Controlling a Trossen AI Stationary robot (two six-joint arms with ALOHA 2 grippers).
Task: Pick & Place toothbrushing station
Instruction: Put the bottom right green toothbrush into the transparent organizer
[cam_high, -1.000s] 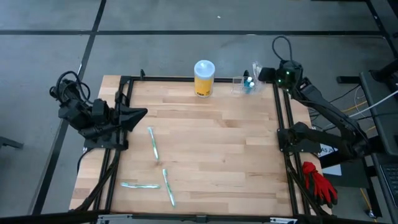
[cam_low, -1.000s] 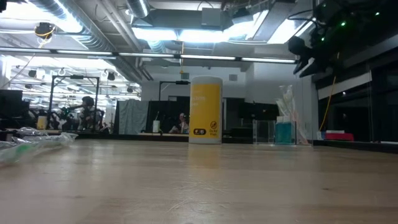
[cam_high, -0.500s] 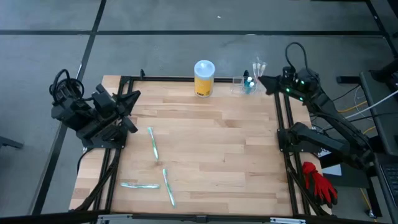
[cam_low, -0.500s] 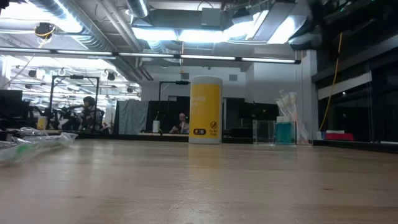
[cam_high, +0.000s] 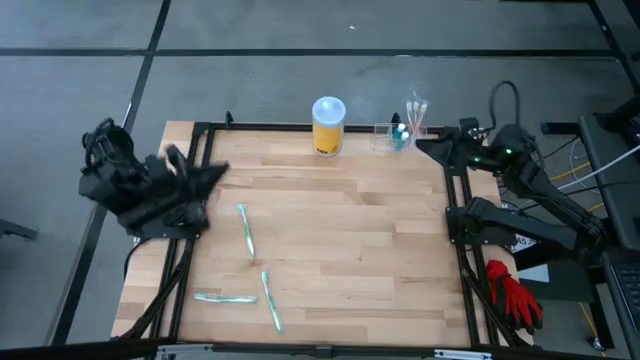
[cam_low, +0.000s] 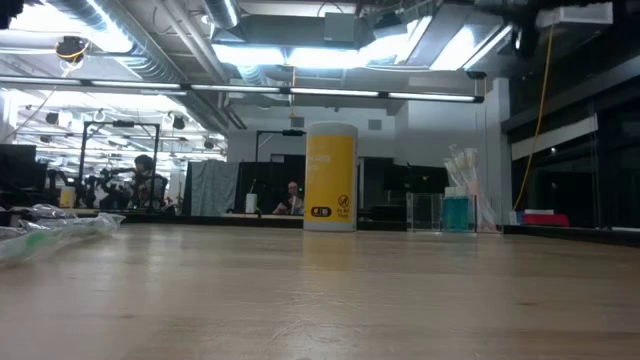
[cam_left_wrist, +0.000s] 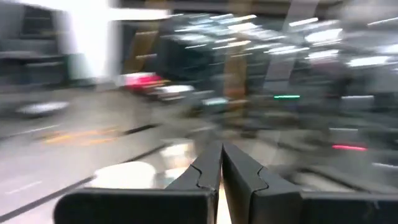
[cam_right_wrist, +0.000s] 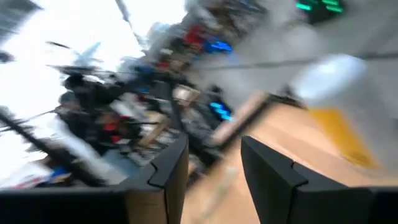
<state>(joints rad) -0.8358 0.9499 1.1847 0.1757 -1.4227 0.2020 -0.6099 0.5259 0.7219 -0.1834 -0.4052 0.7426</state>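
**Clear holder sits at the far right corner, both arms off to the sides**

The toothbrushing station (cam_high: 392, 137), a low see-through plastic holder, stands on the far edge of the wooden table (cam_high: 330, 240), near the right corner. It holds a teal item and some thin white sticks that lean out of its top. Just beside it, toward the middle of that edge, stands a yellow canister (cam_high: 328, 126) with a white lid; the two are apart, not touching. Nothing grips the holder.

The right gripper (cam_high: 432, 144) hovers at the table's right rail, close to the holder and pointing toward it, with its fingers apart and nothing between them. That spacing suits either a coming grasp or a finished release; the pictures alone do not say which.

The left gripper (cam_high: 205, 176) hangs over the left rail, well apart from the holder, its fingers pressed together and empty. This arm is on the move.

Several wrapped toothbrushes (cam_high: 246, 232) lie flat on the near left part of the table, probably stock for the station.
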